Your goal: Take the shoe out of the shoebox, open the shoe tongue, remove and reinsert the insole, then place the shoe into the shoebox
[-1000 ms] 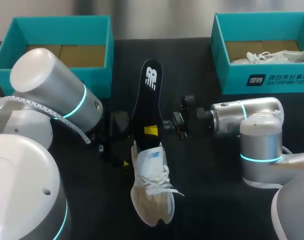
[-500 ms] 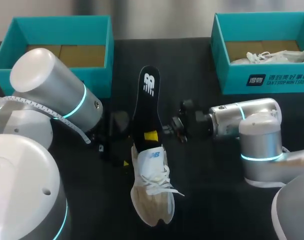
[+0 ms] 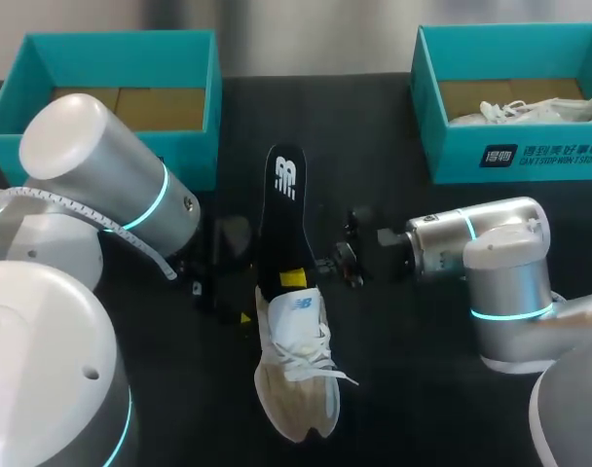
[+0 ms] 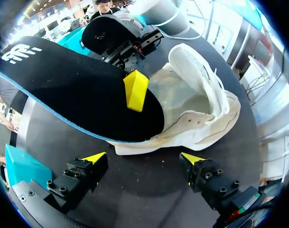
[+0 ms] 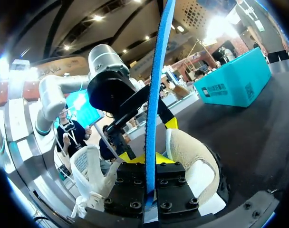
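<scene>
Reinserting appears to be the step in hand: the insole (image 3: pixel 281 219) is pinched edge-on by the right end effector (image 5: pixel 150 164), with its lower end tucked into the shoe (image 3: pixel 296 375), which lies mid-counter (image 3: pixel 403 370). The insole is best lined up with the shoe and slid toeward, lest it buckle. The left end effector (image 4: pixel 143 159) is spread wide just beside the shoe. Beyond the shoe, a second shoe (image 3: pixel 530 109) lies in the right box (image 3: pixel 510 156), and brown card is seen in the left box (image 3: pixel 111 44).

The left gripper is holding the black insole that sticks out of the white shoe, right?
No, the right gripper holds the black insole that sticks out of the white shoe. The right wrist view shows it pinched between both fingers; the left gripper is open, beside the shoe.
</scene>
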Robot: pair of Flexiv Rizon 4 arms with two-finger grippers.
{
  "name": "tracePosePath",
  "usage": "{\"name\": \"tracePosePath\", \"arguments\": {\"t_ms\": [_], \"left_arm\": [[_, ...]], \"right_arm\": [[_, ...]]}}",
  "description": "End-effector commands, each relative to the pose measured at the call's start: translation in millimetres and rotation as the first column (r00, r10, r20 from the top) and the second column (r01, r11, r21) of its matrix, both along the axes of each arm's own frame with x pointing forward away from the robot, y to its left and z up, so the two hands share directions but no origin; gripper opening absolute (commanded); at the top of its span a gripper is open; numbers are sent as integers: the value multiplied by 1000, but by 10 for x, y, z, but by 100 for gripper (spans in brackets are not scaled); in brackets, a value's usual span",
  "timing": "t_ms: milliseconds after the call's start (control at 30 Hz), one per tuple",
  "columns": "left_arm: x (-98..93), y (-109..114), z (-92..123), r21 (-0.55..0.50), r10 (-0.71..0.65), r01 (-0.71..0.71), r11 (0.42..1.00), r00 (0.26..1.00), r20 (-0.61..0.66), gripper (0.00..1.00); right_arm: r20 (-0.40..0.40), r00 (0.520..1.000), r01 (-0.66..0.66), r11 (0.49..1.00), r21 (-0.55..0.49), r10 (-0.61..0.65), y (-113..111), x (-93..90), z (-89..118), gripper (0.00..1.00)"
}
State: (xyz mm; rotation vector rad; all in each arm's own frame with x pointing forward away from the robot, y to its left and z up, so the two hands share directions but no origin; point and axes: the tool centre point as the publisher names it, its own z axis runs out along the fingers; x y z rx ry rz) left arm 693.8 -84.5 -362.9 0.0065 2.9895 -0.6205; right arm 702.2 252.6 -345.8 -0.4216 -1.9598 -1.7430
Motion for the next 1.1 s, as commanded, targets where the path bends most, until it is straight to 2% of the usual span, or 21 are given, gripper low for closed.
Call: {"name": "tracePosePath", "arguments": {"t_ms": [33, 633, 933, 1100], "left_arm": [[-8, 12, 2, -2, -1, 1, 1000, 1000, 0, 100], [-8, 12, 2, -2, -1, 1, 1000, 1000, 0, 100], [-8, 12, 2, -2, -1, 1, 1000, 1000, 0, 100], [-8, 12, 2, -2, -1, 1, 1000, 1000, 0, 100]], "right_arm": [[-18, 1000, 11, 1000, -12, -11, 60, -101, -149, 0], [-88, 989, 114, 992, -63, -119, -46, -336, -315, 0], [-55, 992, 106, 992, -70, -110, -11, -272, -207, 0], [-29, 995, 98, 993, -68, -100, -1, -247, -131, 10]]}}
